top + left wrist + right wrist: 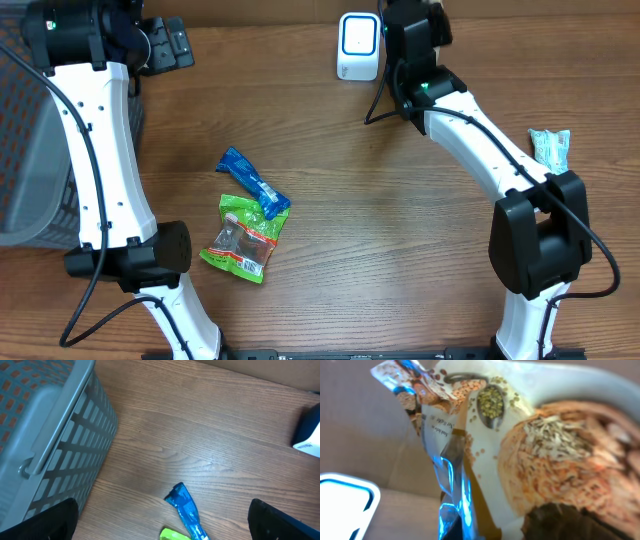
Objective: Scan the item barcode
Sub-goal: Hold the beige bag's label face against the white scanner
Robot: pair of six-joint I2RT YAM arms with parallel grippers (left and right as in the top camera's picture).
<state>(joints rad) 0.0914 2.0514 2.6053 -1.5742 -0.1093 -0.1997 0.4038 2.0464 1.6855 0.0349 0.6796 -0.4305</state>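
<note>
Both fingers of right gripper (398, 40) pinched shut on grain-printed snack packet (530, 450), printed face toward wrist camera, raised just beside white scanner (358, 45). Opposite, left gripper (168, 45) spread fully wide, holding nothing, near grey basket (30, 150). Farther out on table (400, 220): blue wrapper (252, 182) overlapping green packet (243, 235); teal packet (550, 148) by right arm (480, 150).

Looks like a robot lab rigged up as a mock checkout. A white left arm (100, 160) and right arm (480, 145) stand at a wood-grain worktop (400, 240), with a small white scanner (358, 45) at the back. A grey basket (50, 435) sits off to the side, and snack packets (245, 235) lie loose on the wood.
</note>
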